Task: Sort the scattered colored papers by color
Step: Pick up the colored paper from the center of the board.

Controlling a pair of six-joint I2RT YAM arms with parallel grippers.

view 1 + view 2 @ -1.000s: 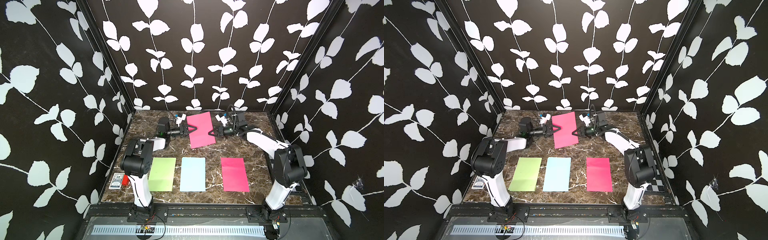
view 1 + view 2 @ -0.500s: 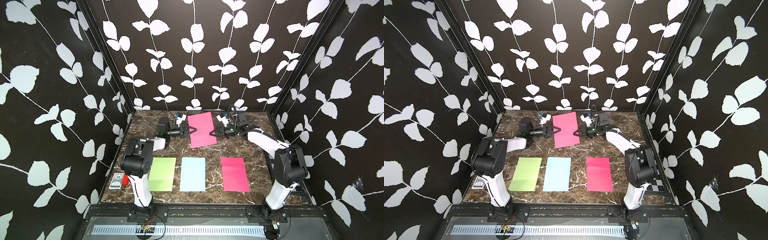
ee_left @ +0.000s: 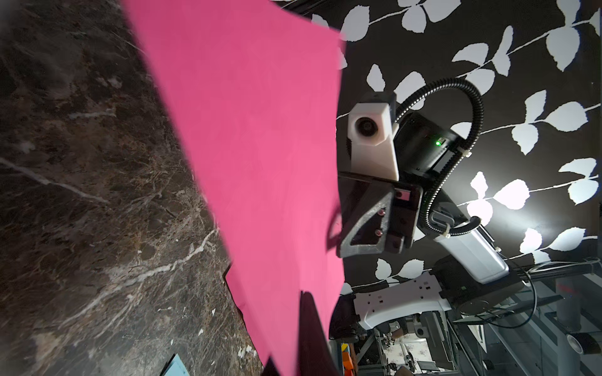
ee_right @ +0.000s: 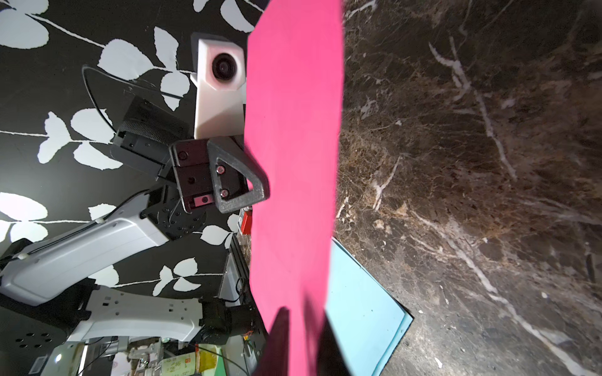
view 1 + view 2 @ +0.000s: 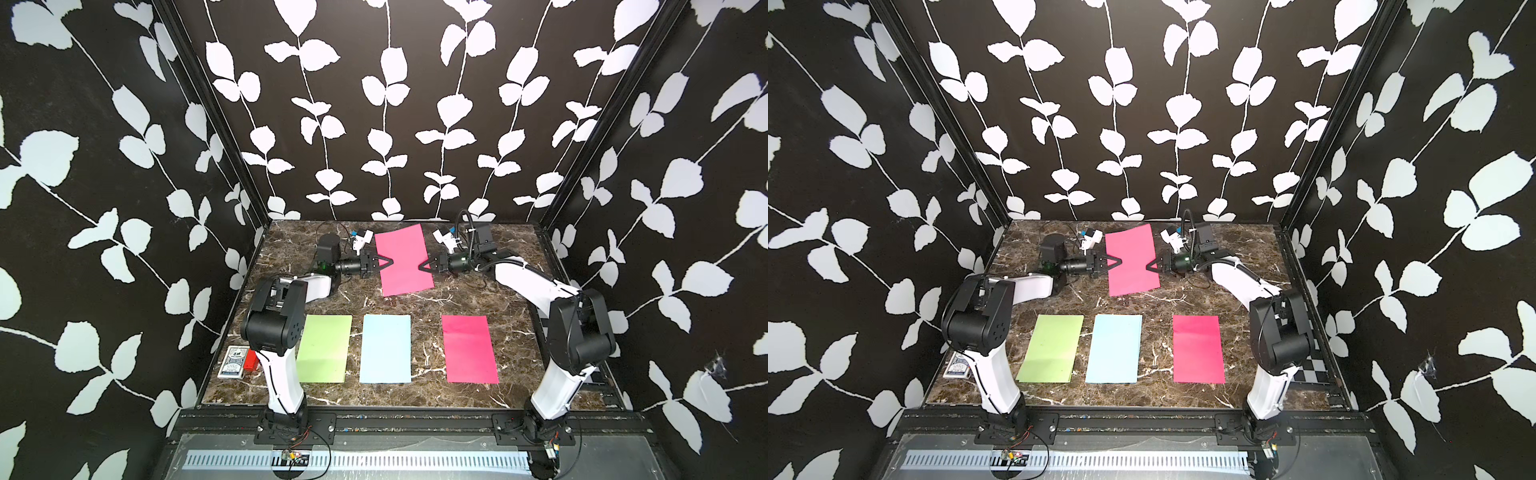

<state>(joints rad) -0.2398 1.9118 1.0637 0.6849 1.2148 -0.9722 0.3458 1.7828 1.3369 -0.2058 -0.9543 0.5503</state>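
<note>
A magenta-pink paper [image 5: 405, 259] [image 5: 1131, 259] hangs tilted above the back of the marble table, spanning between both grippers. My left gripper [image 5: 390, 262] [image 3: 293, 312] is shut on its left edge. My right gripper [image 5: 420, 266] [image 4: 304, 315] has a finger on each side of the right edge; whether it still pinches is unclear. Near the front lie a light green sheet [image 5: 324, 348], a pale blue stack [image 5: 385, 348] [image 4: 361, 309] and another magenta-pink sheet [image 5: 468, 348], side by side and apart.
A patterned card box [image 5: 233, 362] with a red block [image 5: 250, 359] sits at the front left edge beside the left arm's base. A checkerboard panel [image 5: 1312, 370] lies behind the right arm's base. Leaf-patterned walls enclose three sides of the table.
My left gripper has closed on the lifted sheet's left edge. The sheet and both arms stay about where they were.
</note>
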